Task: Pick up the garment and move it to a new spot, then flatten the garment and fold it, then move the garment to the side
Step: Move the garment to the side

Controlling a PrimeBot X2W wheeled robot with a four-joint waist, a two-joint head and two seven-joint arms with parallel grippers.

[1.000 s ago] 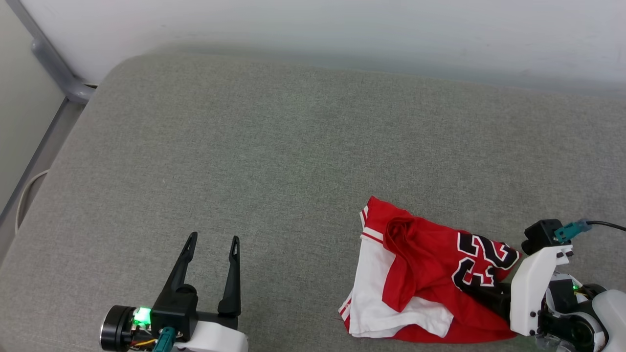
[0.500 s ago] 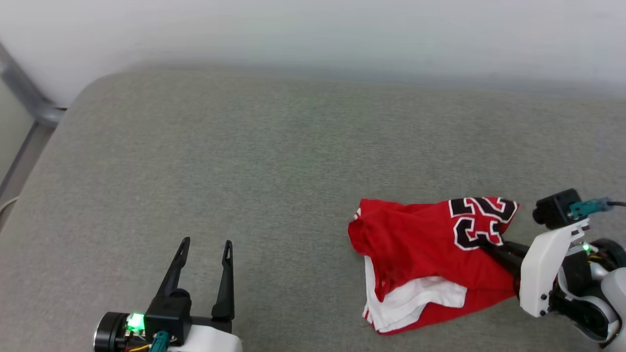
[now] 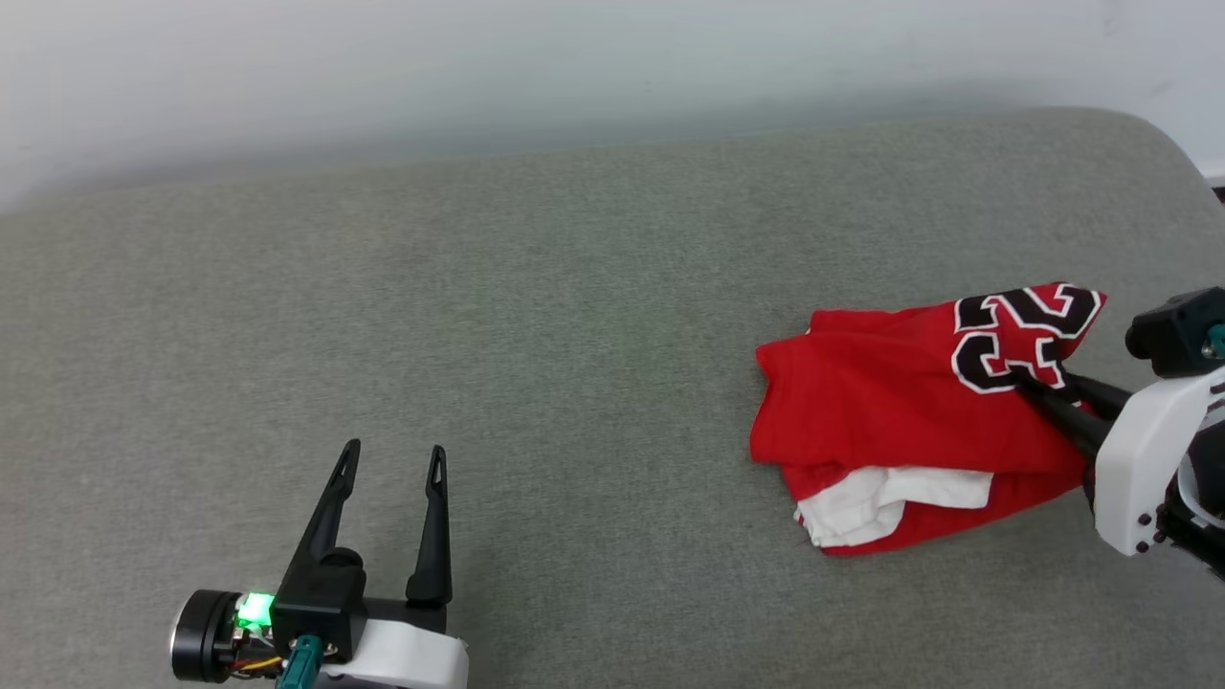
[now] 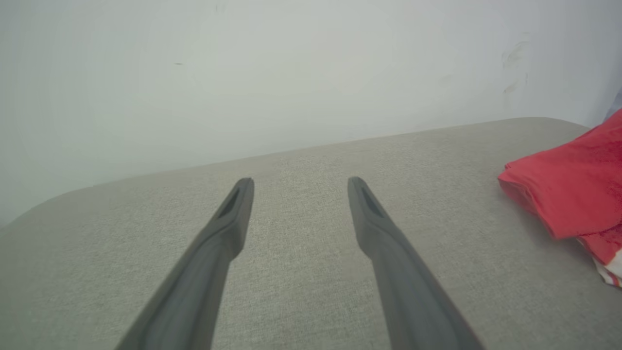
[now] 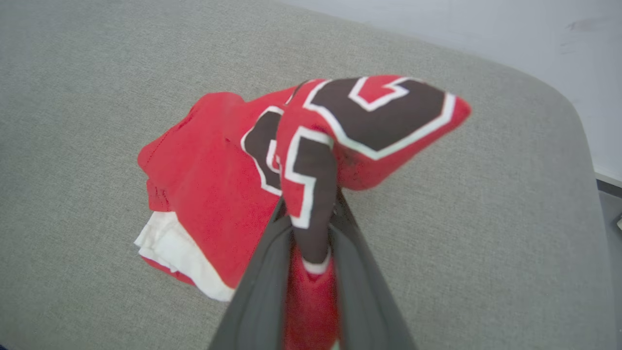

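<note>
Garment point(image 3: 890, 421), a crumpled red jersey with white cloth showing beneath, sits at the right end of the grey cushion point(image 3: 536, 316), its numbered corner raised and pinched in the right gripper point(image 3: 1038, 392). The left gripper point(image 3: 393, 448) hovers well apart, fingers spread and empty.

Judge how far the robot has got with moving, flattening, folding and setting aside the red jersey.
Done: the right gripper is shut on the garment at its printed number. In hand: the move, with that pinched part raised and the rest bunched on the grey cushion. Left: flattening, folding and moving aside; the left gripper is open, apart from the cloth.
</note>
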